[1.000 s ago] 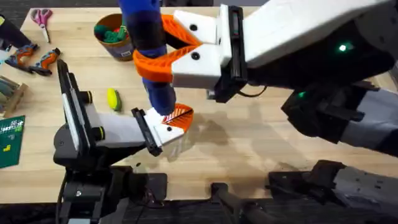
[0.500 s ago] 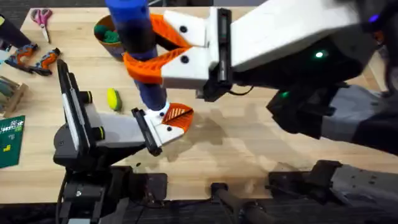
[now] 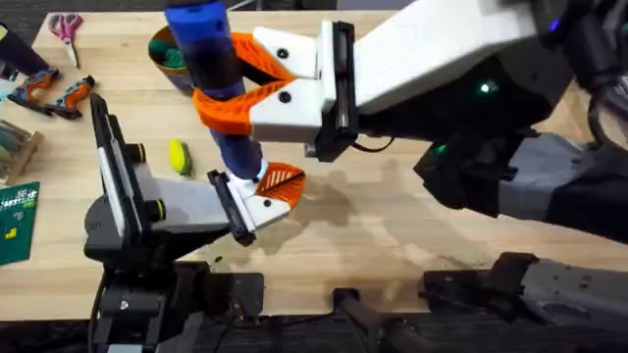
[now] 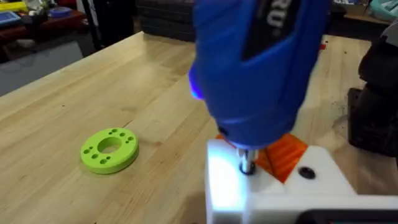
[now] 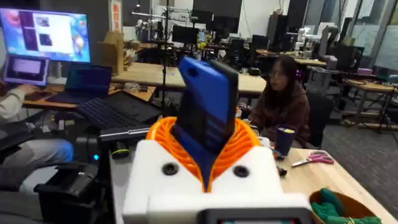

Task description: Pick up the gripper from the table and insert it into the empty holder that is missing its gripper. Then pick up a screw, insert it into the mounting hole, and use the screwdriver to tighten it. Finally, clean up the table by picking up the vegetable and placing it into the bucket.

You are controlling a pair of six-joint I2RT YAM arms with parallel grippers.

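Right gripper (image 3: 228, 83) is clamped round the blue screwdriver (image 3: 211, 59), its bit (image 4: 247, 165) standing in the white holder (image 4: 273, 193) held up by the left gripper (image 3: 265, 191). Any tilt could slip the bit off the screw.

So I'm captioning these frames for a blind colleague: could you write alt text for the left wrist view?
A blue screwdriver stands upright with its thin metal bit pressed down onto a white holder that has an orange gripper wedge seated in it. Beside it on the wooden table lies a flat lime-green ring disc.
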